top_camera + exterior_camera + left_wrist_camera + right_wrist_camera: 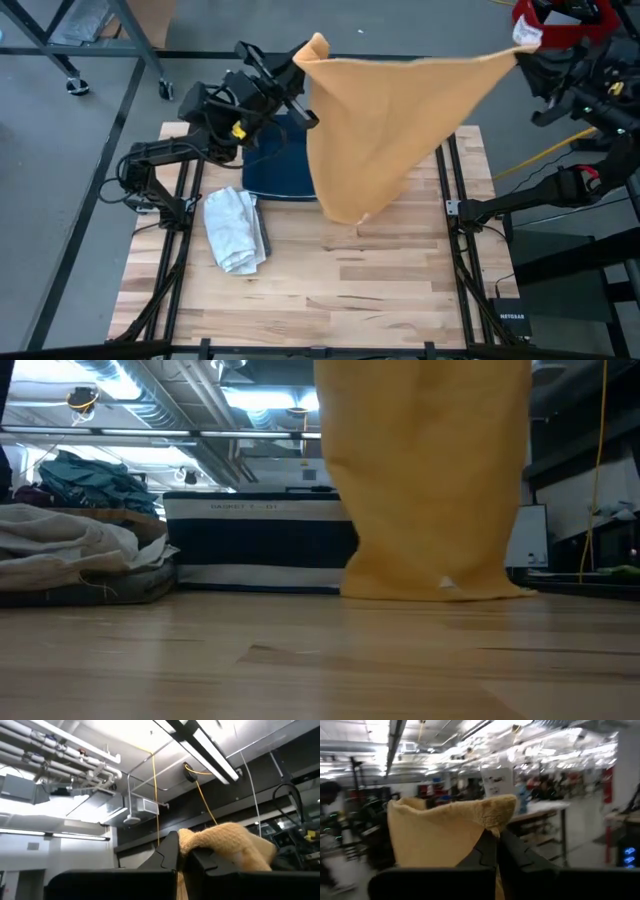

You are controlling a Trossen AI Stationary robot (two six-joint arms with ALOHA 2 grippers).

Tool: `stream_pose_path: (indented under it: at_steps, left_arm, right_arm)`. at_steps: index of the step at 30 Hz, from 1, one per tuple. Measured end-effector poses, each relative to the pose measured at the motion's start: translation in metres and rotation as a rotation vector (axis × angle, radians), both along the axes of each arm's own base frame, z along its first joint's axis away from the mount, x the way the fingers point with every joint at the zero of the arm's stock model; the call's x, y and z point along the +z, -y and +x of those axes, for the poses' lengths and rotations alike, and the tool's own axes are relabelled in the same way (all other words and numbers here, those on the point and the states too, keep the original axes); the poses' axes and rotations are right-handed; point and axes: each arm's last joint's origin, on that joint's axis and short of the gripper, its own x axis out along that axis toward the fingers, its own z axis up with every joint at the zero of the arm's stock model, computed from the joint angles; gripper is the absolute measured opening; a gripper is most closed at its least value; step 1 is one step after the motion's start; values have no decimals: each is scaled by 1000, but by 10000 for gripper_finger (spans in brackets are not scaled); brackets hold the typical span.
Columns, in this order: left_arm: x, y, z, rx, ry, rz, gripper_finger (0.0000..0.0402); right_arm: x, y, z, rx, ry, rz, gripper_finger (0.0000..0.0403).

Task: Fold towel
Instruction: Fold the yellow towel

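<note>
Presently: orange towel [385, 125], held aloft, its top edge stretched straight from left gripper [305, 62] to right gripper [527, 42], each clamped tight on one upper corner. The cloth hangs below both to a point brushing the desk [330, 290], nearer the left gripper. Likely next: lower and lay it flat.

Even overhead light across table [330, 290], soft shadows only. Low view: near tabletop blurred, glare from ceiling lamps [262, 398] behind. Left wrist view: bright strip light [212, 755] blown out, foreground dark. Right wrist view: room background smeared by motion blur, towel [440, 832] edge fairly sharp.
</note>
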Motion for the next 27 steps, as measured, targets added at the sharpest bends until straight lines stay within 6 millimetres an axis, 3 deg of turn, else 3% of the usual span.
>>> stream_pose_path:
  at_steps: [5,13,17,21,24,27]
  left_arm:
    - [4,1,-5,-8,60,15,0]
    - [13,2,-20,-49,180,-6,0]
    - [17,2,-22,-124,229,-56,0]
    - [18,2,-23,-321,324,-189,0]
    - [14,4,-15,-413,249,-222,0]
    - [5,4,-2,-381,134,-208,0]
  right_arm:
    - [0,-1,5,66,26,58,4]
    - [17,-3,5,129,206,21,4]
    - [23,-3,3,147,265,7,4]
    - [22,-3,2,140,265,9,4]
    - [22,-3,1,138,262,10,4]
    - [22,-3,-1,134,262,12,4]
